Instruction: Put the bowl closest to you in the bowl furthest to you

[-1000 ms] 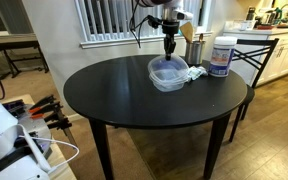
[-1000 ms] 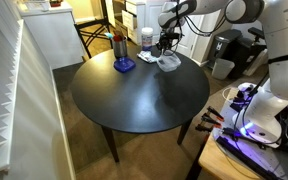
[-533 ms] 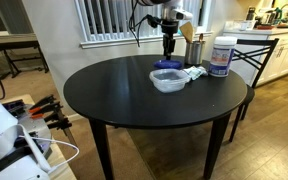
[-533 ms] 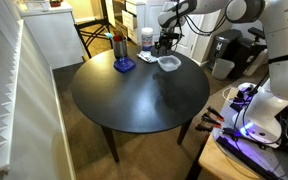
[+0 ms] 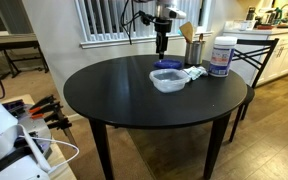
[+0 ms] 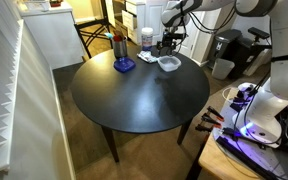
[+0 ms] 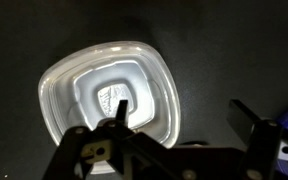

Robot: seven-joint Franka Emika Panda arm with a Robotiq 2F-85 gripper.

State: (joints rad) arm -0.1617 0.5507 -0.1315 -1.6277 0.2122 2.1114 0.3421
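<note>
Gripper: hanging in the upper middle of the frame, clear above the table and touching nothing. Its fingers are standing spread wide at the bottom of the wrist view, with nothing between them.

Clear bowl: sitting flat on the tabletop, right of centre in an exterior view, and near the upper right of the table in an exterior view. A second ago it was sitting higher and tilted right under the fingertips; half a second ago it was already lying level; now the gripper is rising away from it and drifting a little to the left. The wrist view is showing several rims ringed one inside another, which is probably one bowl nested in a second, though the clear plastic is making that hard to confirm.

Neighbours: blue dish lying just behind the bowl, cloth lying just to its right, white tub standing further right.

Status: release is looking finished, and the task is likely nearing its end.
</note>
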